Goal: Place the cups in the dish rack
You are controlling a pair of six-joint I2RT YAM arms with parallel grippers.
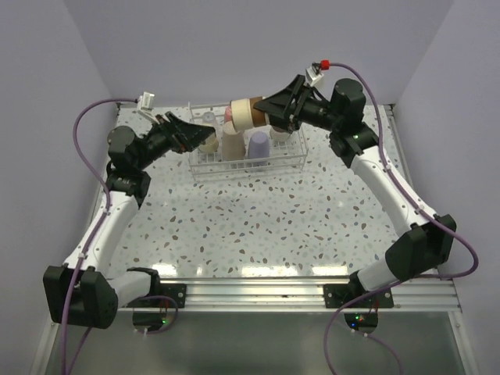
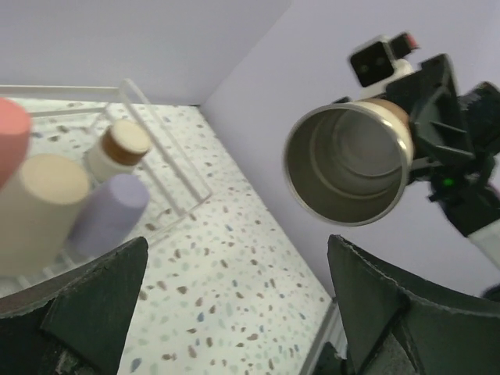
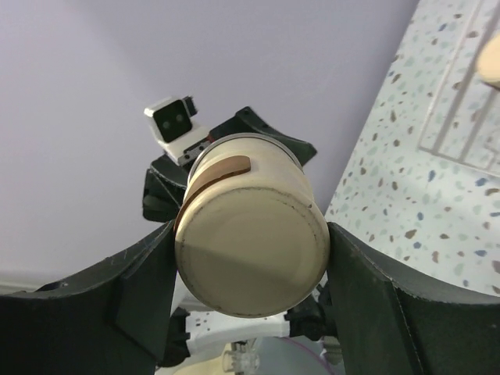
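Cups (image 1: pixel 232 144) are standing upside down in the dish rack (image 1: pixel 246 169), which is sitting at the far middle of the speckled table (image 1: pixel 258 226), with pale lavender walls (image 1: pixel 234 47) closing in around it. The right gripper (image 1: pixel 258 114) is clamping a steel cup (image 3: pixel 250 234) sideways above the rack, while the left gripper (image 2: pixel 238 258) is gaping wide and empty beside the rack's left end.

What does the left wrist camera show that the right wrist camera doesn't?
Only the left wrist view: the steel cup seen into its hollow inside, plus a lavender cup and a beige cup standing bottoms up. Only the right wrist view: that cup's flat tan bottom, pinched by the right gripper. Both: the same steel cup and the speckled table.
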